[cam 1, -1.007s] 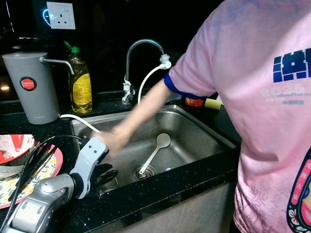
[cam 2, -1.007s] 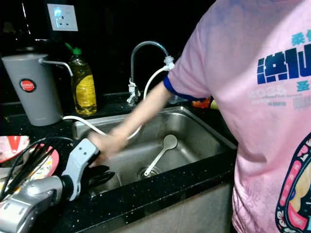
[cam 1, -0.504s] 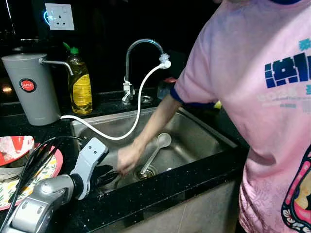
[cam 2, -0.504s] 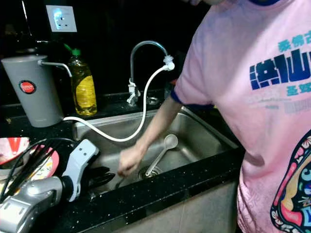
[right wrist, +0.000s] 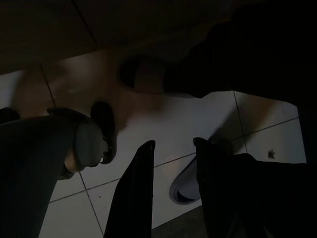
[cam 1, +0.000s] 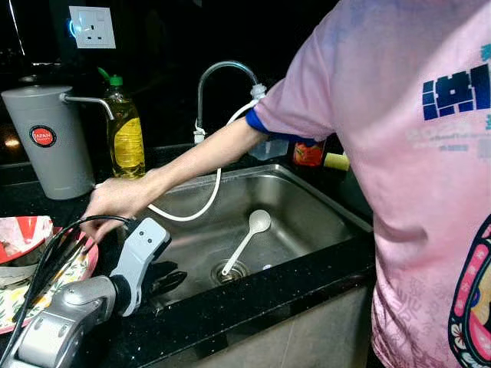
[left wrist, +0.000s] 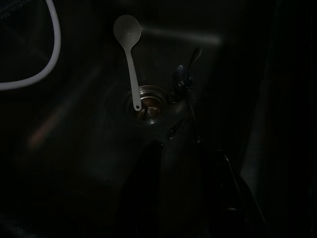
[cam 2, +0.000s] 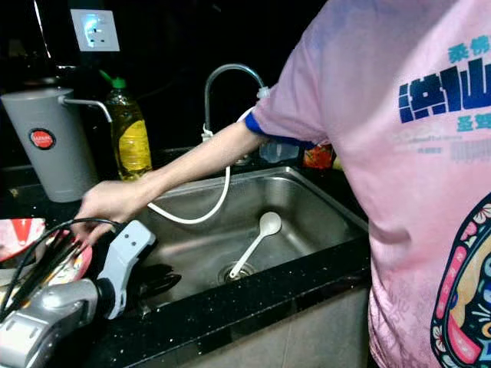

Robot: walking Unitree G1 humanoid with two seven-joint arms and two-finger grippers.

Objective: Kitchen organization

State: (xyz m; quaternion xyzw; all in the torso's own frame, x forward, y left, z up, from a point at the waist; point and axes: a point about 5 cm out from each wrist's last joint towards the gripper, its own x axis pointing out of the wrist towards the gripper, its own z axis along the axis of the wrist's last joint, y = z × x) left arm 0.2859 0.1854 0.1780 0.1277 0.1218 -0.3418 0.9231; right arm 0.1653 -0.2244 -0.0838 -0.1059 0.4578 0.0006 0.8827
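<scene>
One white spoon (cam 1: pixel 247 239) lies in your sink (cam 1: pixel 307 201), handle tip at the drain. Your left gripper (cam 1: pixel 170 277) hangs over the sink's left edge, fingers parted, empty; a person's hand (cam 1: pixel 115 201) reaches just above. Your right gripper (right wrist: pixel 171 186) hangs idle, parted, empty.

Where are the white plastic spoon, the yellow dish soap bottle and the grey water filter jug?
white plastic spoon (cam 1: pixel 258 221), left eye view, on its bowl.
yellow dish soap bottle (cam 1: pixel 126 138), left eye view, on its body.
grey water filter jug (cam 1: pixel 44 142), left eye view, on its front wall.

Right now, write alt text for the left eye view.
A person in a pink shirt reaches across a steel sink, hand at the counter's plates. A white spoon lies by the drain; the left gripper hovers at the sink's edge.
</scene>
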